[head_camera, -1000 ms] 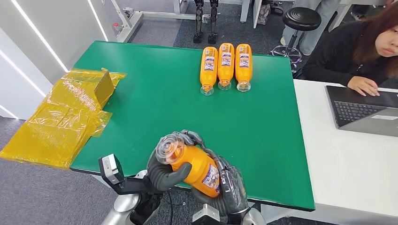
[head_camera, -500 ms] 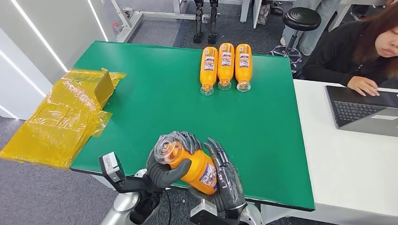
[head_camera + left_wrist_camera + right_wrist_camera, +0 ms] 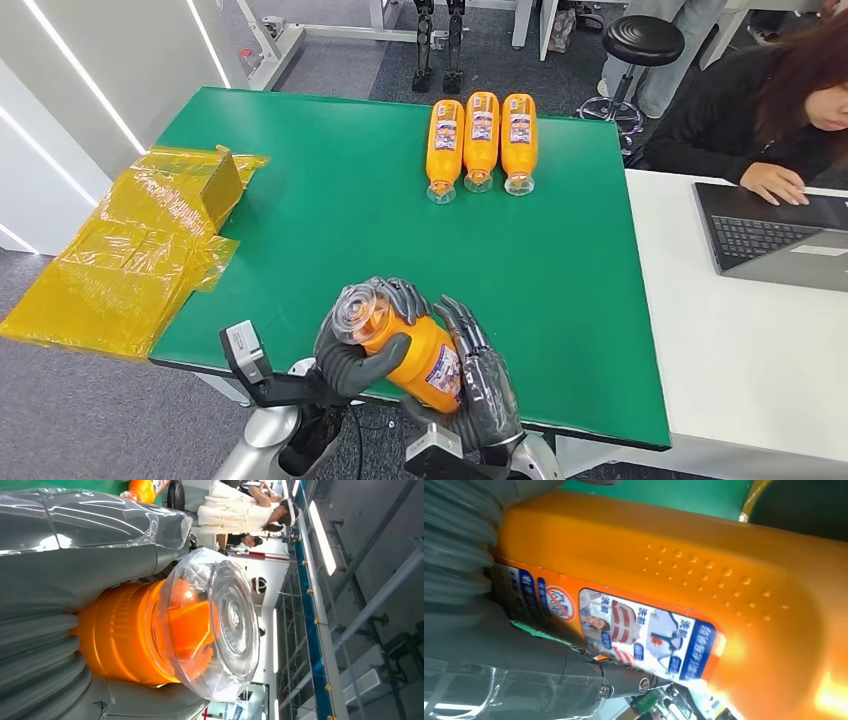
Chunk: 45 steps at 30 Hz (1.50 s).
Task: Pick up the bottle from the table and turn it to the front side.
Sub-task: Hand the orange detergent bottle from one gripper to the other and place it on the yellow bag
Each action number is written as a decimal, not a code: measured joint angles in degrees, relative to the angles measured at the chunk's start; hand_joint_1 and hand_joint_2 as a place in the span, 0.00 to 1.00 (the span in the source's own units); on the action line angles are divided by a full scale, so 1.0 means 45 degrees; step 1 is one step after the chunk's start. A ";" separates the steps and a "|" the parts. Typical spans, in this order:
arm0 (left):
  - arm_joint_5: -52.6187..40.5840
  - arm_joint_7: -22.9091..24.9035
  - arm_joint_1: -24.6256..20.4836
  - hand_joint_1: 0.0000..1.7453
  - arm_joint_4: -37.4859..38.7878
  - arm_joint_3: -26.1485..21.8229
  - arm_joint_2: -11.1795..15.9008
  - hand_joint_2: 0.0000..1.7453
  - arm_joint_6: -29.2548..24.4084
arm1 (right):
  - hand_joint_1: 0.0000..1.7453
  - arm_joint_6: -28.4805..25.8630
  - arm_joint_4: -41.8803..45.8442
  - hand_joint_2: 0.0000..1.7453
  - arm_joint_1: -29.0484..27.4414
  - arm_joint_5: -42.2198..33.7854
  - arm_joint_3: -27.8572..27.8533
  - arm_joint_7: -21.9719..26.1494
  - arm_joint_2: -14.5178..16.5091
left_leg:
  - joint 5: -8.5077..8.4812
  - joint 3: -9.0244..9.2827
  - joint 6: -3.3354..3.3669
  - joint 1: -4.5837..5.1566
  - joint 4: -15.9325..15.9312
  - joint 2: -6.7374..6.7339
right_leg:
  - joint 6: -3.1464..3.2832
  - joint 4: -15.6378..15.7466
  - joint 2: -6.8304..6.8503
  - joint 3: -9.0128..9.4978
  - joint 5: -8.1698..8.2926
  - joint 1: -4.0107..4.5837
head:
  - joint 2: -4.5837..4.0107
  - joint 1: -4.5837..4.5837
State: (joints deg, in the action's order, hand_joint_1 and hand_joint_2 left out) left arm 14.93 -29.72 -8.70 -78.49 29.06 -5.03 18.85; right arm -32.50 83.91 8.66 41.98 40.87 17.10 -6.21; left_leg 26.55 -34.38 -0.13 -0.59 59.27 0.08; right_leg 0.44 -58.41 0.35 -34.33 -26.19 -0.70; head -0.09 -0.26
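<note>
green table (image 3: 330, 220) fills the middle of the head view, with grey floor around it and a white desk (image 3: 740, 340) against its right side. at the bottom centre of the frame, over the table's near edge, an orange bottle (image 3: 405, 345) is held off the surface, tilted, its clear cap (image 3: 355, 310) toward the upper left. the left hand (image 3: 350, 355) wraps the neck end, thumb across the front and fingers curled over the top, clamped on the bottle. the right hand (image 3: 480, 385) lies along the bottle's lower right side with its fingers stretched out and a little apart against the body; the bottle hides the palm, so whether it truly grips cannot be told. part of a printed label shows between the two hands, most of it covered.

in the left wrist view the cap (image 3: 220, 625) and orange neck are close and sharp, with grey hand parts (image 3: 55, 575) pressed around the neck. in the right wrist view the bottle's body (image 3: 704, 575) crosses the frame with a picture label facing the camera; the hand (image 3: 479, 650) at the left edge is blurred.

three more bottles (image 3: 481, 140) lie side by side at the table's upper centre, caps toward the viewer. crumpled yellow wrap (image 3: 130, 250) hangs off the table's left edge. at upper right a person (image 3: 770, 110) is cut off by the frame, one hand by a laptop (image 3: 770, 235) that is also cut off. a black stool (image 3: 643, 40) stands at the top.
</note>
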 joint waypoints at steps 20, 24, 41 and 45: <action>-1.3566 0.1886 -0.4828 1.00 0.4855 -0.0786 0.0641 1.00 -0.8553 | 0.00 -0.1090 -0.0824 0.00 0.0311 -0.1327 0.0232 0.0824 0.0755 | -0.0030 0.0001 -0.0013 -0.0003 0.0000 0.0005 | 0.0008 -0.0017 0.0002 -0.0001 0.0010 0.0002 | 0.0000 0.0001; -1.6852 0.3368 -0.6131 1.00 0.6838 -0.0600 0.0803 1.00 -0.9433 | 0.00 -0.0964 -0.0998 0.00 0.0404 -0.1446 0.0318 0.0840 0.0967 | -0.0031 0.0002 -0.0013 -0.0003 0.0001 0.0004 | 0.0008 -0.0017 0.0001 -0.0002 0.0010 0.0002 | 0.0000 0.0000; -2.0542 0.6353 -0.8368 1.00 1.2334 0.0872 0.1172 1.00 -0.7554 | 0.00 -0.0591 -0.1122 0.00 0.0372 -0.1748 0.0340 0.0805 0.1184 | -0.0033 -0.0002 -0.0020 -0.0003 -0.0001 -0.0020 | 0.0016 -0.0020 -0.0032 -0.0017 0.0015 0.0002 | 0.0000 0.0000; -2.0586 0.7377 -0.8386 1.00 1.2870 0.0891 0.1383 1.00 -0.6845 | 0.00 -0.0311 -0.1052 0.00 0.0274 -0.1806 0.0341 0.0593 0.1185 | -0.0033 -0.0002 -0.0020 -0.0004 -0.0002 -0.0031 | 0.0017 -0.0024 -0.0045 -0.0020 0.0016 0.0002 | 0.0000 -0.0001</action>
State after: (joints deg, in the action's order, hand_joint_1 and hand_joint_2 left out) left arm -77.70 3.47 -46.44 -20.57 33.07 1.20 -11.95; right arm -33.90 79.18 9.89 33.86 42.41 19.77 -0.87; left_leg 26.40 -34.39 -0.22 -0.61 59.26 -0.06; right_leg 0.52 -58.52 0.15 -34.42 -26.12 -0.69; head -0.09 -0.27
